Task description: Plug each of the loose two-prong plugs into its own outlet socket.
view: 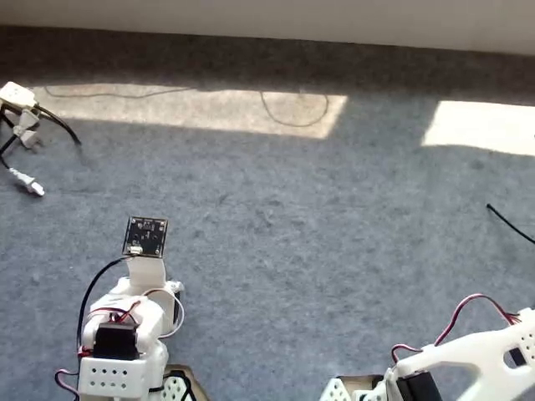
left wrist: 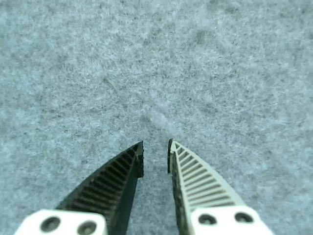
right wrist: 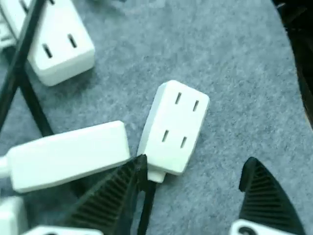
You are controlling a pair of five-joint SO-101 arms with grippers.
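White socket block [right wrist: 173, 129] lies just ahead of right gripper's [right wrist: 194, 161] open fingers [right wrist: 112, 196], long axis roughly along them. Left gripper [left wrist: 155, 156] barely open, empty, over carpet.

Grey-blue carpet [view: 318, 251] in slanting daylight.
A long sunlit patch [view: 209, 109] lies across the far left and centre, and a second sunlit patch [view: 481, 125] at the far right. The rest is in shade. A pale wall strip [view: 334, 17] borders the far edge.
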